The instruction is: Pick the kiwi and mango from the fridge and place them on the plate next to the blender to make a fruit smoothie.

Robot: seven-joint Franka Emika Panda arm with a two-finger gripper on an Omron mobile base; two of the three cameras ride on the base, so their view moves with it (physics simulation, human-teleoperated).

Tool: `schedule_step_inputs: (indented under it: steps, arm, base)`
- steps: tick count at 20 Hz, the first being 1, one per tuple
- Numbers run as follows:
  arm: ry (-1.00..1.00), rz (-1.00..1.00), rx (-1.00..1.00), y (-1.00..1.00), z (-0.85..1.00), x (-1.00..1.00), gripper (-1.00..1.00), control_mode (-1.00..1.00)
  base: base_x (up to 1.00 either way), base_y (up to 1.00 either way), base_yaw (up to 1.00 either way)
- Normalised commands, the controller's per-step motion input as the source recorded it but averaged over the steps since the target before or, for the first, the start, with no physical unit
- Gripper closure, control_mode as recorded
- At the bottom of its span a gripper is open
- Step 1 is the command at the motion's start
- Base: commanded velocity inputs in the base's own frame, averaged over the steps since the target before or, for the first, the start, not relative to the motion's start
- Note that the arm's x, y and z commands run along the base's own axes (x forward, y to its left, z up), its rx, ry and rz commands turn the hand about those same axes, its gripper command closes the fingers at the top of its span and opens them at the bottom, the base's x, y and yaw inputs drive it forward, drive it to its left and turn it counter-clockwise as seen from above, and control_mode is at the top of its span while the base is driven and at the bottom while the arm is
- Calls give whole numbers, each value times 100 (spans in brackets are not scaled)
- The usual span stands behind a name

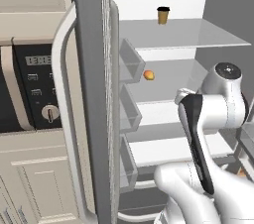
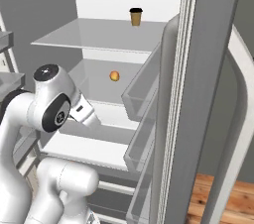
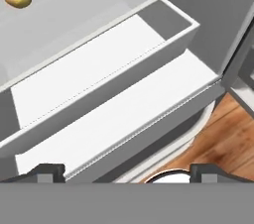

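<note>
I have the end effector (image 3: pixel 127 171) wide open and empty, low before the fridge (image 1: pixel 92 94), so it can reach in. The mango (image 1: pixel 149 75) sits far back on the middle shelf (image 1: pixel 163 94), well apart.

Open shelf space surrounds the mango (image 1: pixel 149 75).

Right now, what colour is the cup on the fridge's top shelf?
Brown cup with a black lid; clearest in the right base view.
</note>
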Motion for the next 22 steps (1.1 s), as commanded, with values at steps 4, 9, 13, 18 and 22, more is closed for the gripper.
schedule_step_inputs:
  steps: [4, 9, 13, 18, 22]
  arm:
    - [-11, 5, -2, 0, 11, 9, -100, -100]
    - [-13, 16, -12, 6, 26, 23, -100, -100]
    - [-10, 13, -19, 22, 34, 26, -100, -100]
    - [0, 5, -8, 11, 20, 56, -100, -100]
    - [5, 0, -2, 7, -6, 73, -100, -100]
  base:
    - [0, 0, 0]
    - [0, 0, 0]
    - [0, 0, 0]
    - [0, 0, 0]
    - [0, 0, 0]
